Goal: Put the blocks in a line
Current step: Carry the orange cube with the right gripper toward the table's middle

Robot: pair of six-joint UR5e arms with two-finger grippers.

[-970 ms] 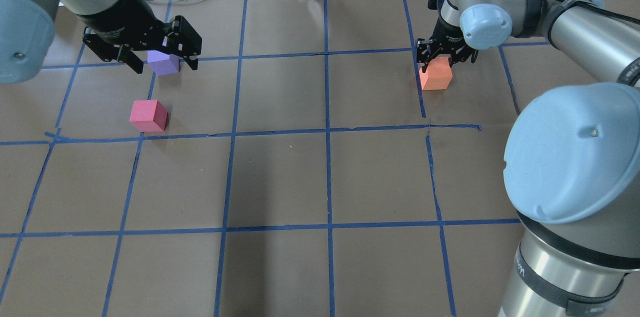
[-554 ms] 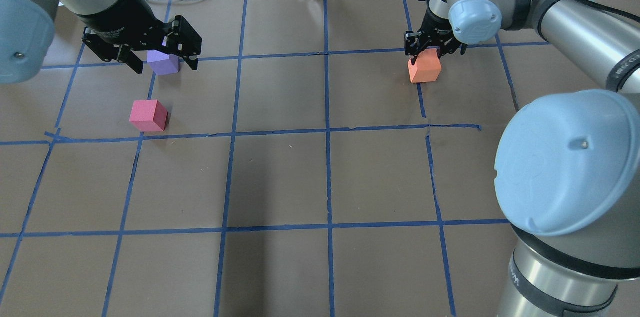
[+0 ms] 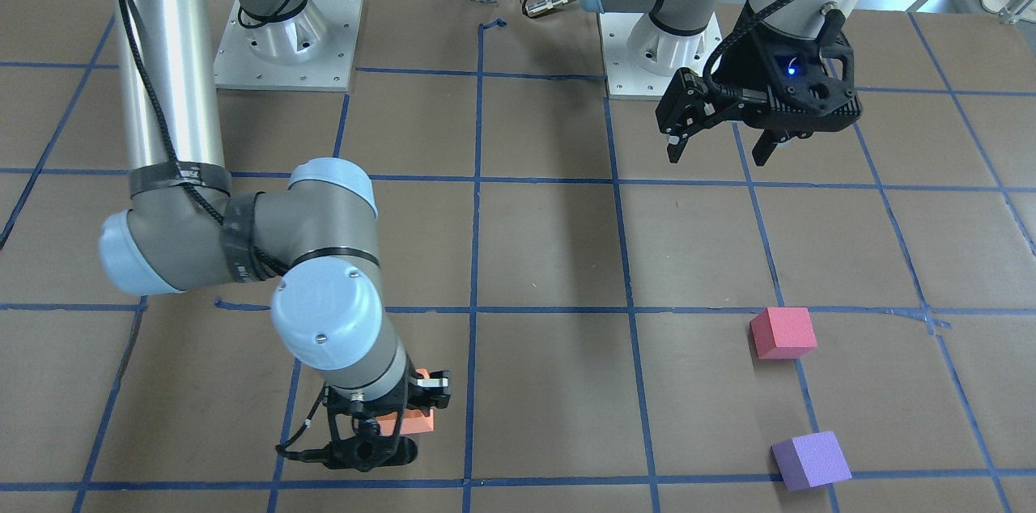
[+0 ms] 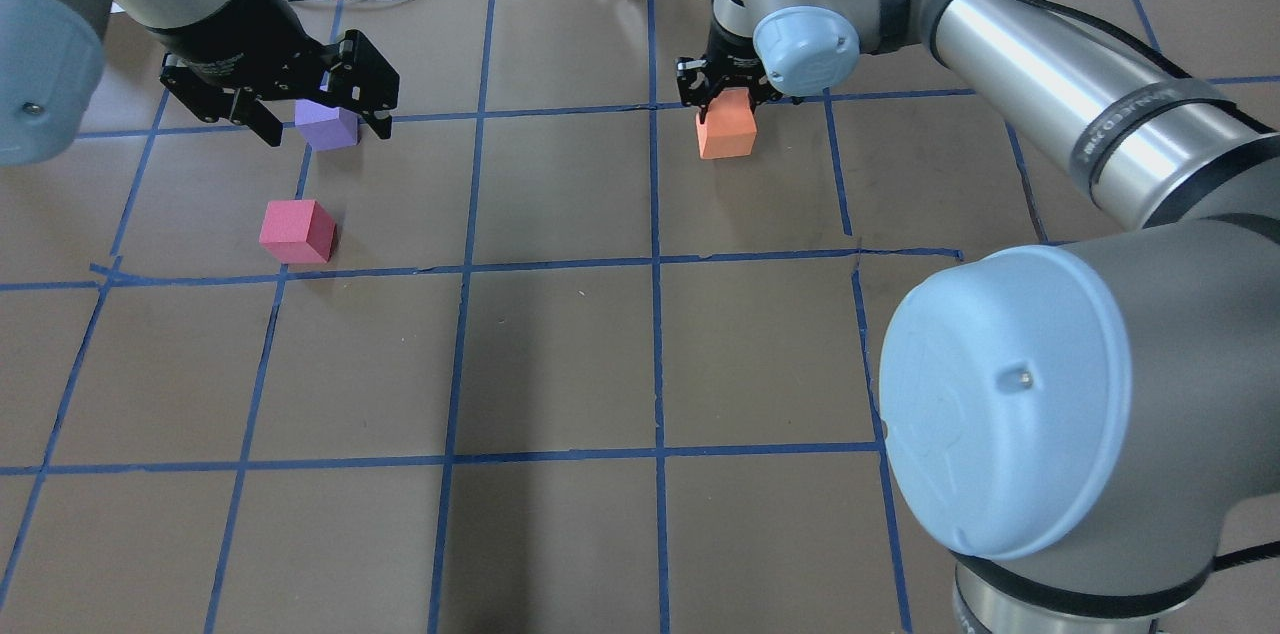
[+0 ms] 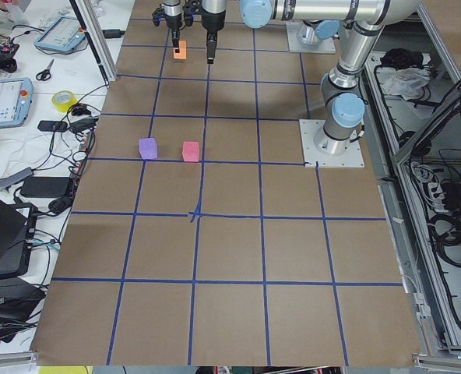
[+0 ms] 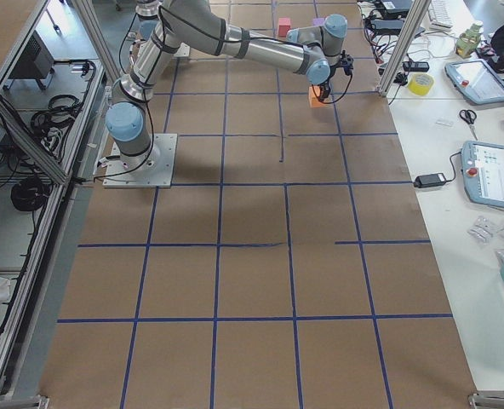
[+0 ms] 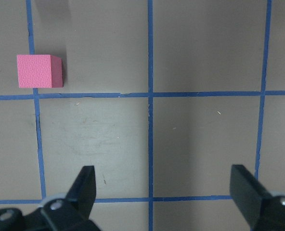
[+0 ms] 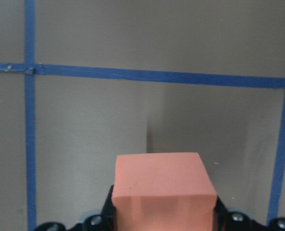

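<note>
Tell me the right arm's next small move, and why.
Probably carry the orange block toward the robot's left and set it down near the purple block and pinkish-red block. The right gripper is shut on it, and it is well apart from that pair, so no line is formed yet.

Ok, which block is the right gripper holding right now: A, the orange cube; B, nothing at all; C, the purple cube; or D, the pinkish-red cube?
A: the right gripper is shut on the orange cube, which fills the space between its fingers in the right wrist view, while the purple cube and the pinkish-red cube sit free of any grip.
</note>
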